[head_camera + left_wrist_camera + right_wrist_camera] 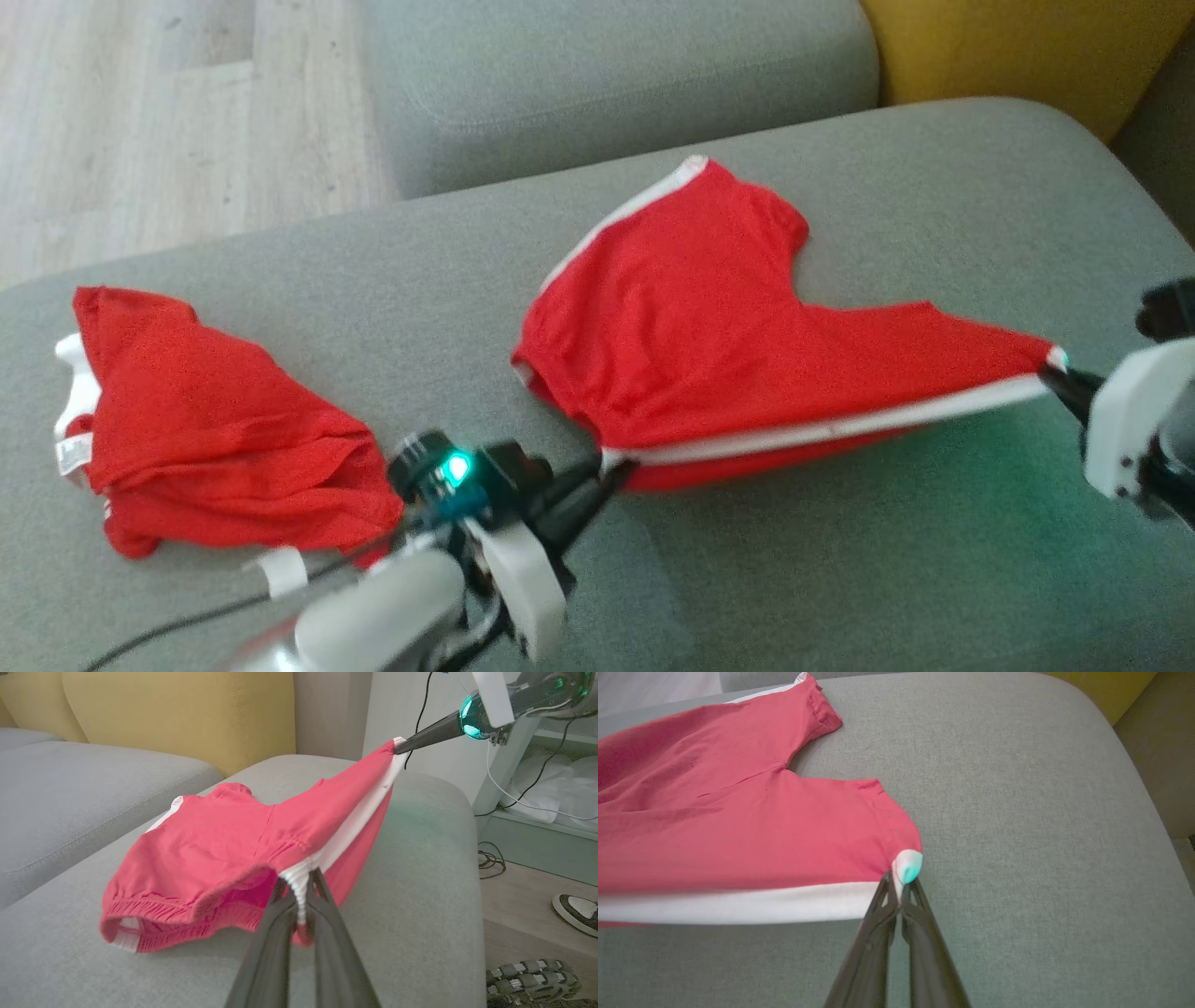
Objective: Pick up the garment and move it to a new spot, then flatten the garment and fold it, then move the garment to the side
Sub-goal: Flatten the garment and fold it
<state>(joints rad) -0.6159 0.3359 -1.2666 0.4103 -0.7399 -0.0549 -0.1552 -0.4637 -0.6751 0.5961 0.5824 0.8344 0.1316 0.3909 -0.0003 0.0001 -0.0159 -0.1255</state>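
1. Left tool (611, 464), lower centre of the head view: dark fingers clenched on the waist end (822, 431) of the garment's white side stripe. In the left wrist view the two fingers (327, 905) pinch a gathered bunch of that stripe at its left end (299, 882).
2. Right tool (1053, 370), right edge of the head view: fingers closed on the opposite end of the stripe. In the right wrist view a small white corner of cloth pokes out past the fingertips (900, 879).
3. Garment, red shorts with white trim: strung between the two tools, side stripe pulled into a taut line from one to the other. The near edge is lifted off the seat; the far leg opening trails away from the tools and rests on the cushion.
4. Second red garment (215, 429): crumpled heap with white trim, lying on the same seat, left of the left tool and apart from the held shorts.
5. Sofa seat (840, 579): grey fabric, carrying both items.
6. Further grey cushion (616, 75): behind the seat.
7. Yellow cushion (1008, 47): far right corner.
8. Wooden floor (140, 112): far left. In the left wrist view, a shoe (577, 912) and cables (490, 861) lie on the floor beside the sofa.
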